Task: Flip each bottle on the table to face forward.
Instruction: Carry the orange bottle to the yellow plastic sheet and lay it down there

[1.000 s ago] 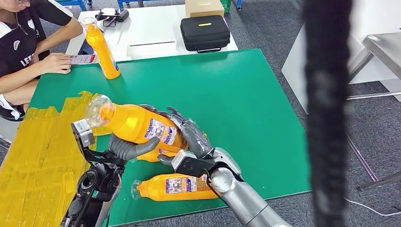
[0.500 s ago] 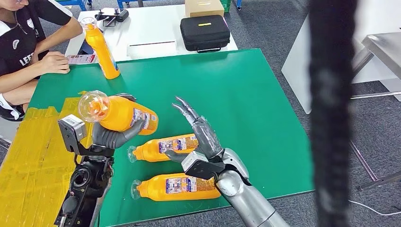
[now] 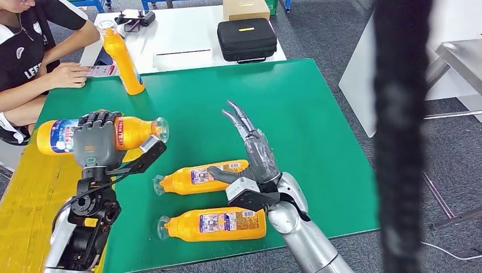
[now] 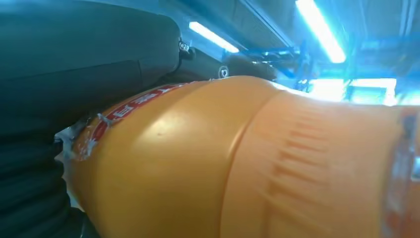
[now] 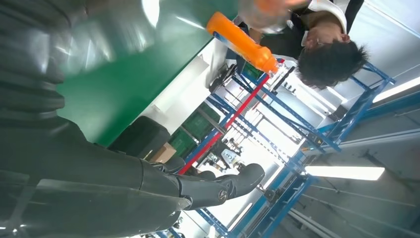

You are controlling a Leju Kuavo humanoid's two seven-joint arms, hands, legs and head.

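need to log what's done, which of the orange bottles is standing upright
The bottle at the table's far left corner, by the person's hand. Two others lie flat near the right hand; the left hand holds one sideways.

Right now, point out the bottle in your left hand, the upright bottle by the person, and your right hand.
held bottle (image 3: 133, 131), head view, orange body beside the fingers.
upright bottle (image 3: 125, 62), head view, mid body.
right hand (image 3: 258, 154), head view, palm.
left hand (image 3: 94, 143), head view, back of hand.
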